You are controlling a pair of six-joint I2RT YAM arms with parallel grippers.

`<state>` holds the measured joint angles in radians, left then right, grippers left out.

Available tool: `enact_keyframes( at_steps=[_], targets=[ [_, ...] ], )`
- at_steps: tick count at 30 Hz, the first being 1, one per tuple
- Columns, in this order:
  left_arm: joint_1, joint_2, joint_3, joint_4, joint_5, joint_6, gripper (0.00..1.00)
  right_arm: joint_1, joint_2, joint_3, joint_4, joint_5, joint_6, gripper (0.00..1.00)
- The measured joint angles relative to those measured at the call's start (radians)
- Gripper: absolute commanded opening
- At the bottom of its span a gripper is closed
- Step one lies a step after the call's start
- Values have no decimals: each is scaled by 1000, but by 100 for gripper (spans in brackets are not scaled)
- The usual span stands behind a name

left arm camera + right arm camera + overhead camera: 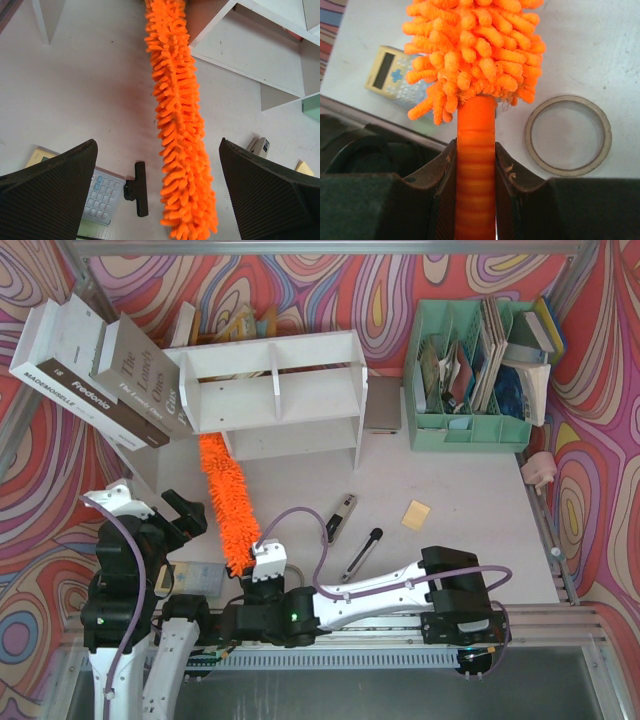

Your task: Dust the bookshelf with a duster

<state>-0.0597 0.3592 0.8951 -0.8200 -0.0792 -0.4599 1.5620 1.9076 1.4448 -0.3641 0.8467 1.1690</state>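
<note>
1. My right pincer (476, 150) is clenched on the orange handle of the duster (225, 502).
2. My left pincer (157, 145) hangs released above the desk (450, 550).
3. The duster's fluffy tip meets the lower left corner of the bookshelf (275, 390).
4. One mint organiser (470, 430) holds upright books and papers; three large books (135, 380) lean beside the bookshelf.

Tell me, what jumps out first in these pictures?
The fluffy orange duster stretches from the right gripper, shut on its handle, to the left end of the white bookshelf. Swirly multicoloured walls surround everything, with a mint green file organiser at the right.
</note>
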Motion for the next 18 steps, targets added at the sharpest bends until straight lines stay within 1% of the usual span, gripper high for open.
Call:
enact_keyframes(
  at_steps=[4, 9, 14, 18],
  targets=[
    [0, 0, 0, 0, 0, 0, 98, -36, 30, 14, -61, -44, 48, 0],
    [0, 0, 0, 0, 0, 0, 98, -41, 95, 92, -145, -94, 105, 0],
    [0, 0, 0, 0, 0, 0, 98, -56, 119, 105, -174, -141, 122, 0],
    [0, 0, 0, 0, 0, 0, 98, -57, 117, 114, -178, -137, 126, 0]
  ],
)
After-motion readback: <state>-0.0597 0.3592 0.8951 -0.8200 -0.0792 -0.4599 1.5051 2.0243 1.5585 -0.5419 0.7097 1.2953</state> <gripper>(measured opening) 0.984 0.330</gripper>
